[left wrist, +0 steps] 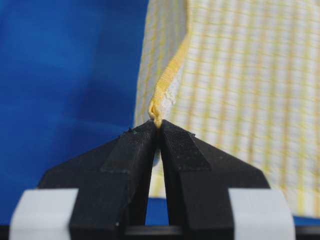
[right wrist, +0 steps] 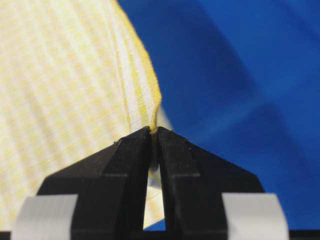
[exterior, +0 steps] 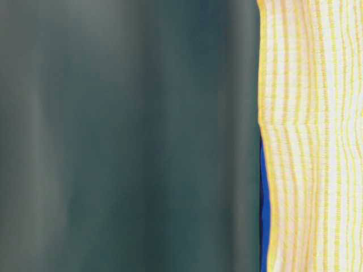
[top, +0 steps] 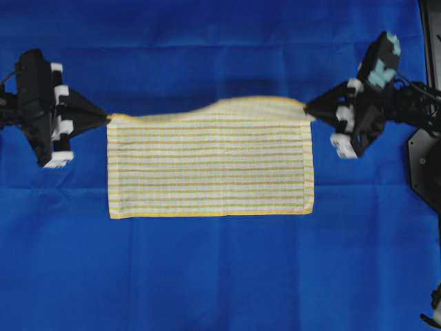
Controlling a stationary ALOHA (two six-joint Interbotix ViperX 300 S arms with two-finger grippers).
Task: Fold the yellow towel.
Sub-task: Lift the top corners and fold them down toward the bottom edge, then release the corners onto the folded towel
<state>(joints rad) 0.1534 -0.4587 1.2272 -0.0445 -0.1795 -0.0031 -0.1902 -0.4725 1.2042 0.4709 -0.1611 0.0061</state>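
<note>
A: What is the left gripper (top: pixel 105 118) doing?

B: Its two black jaws are pressed together on the top left corner of the yellow towel (top: pixel 210 167). The left wrist view shows the yellow hem bunched into a small fold right at the tips (left wrist: pixel 157 122).

A: And the right gripper (top: pixel 308 107)?

B: Same thing on the other side. It pinches the top right corner, with the striped cloth pulled up into a thin ridge between the tips (right wrist: pixel 152 131).

A: Where does the towel sit?

B: In the middle of the blue cloth (top: pixel 220 276) that covers the table. From overhead it spans the gap between the two grippers, and its lower edge lies straight. The top edge bulges upward toward the right half, so a second layer shows behind the front one.

A: Anything from the table-level camera?

B: Only a striped strip of the towel (exterior: pixel 312 136) on the right of the picture, a sliver of blue beside it, and a dark blur elsewhere.
</note>
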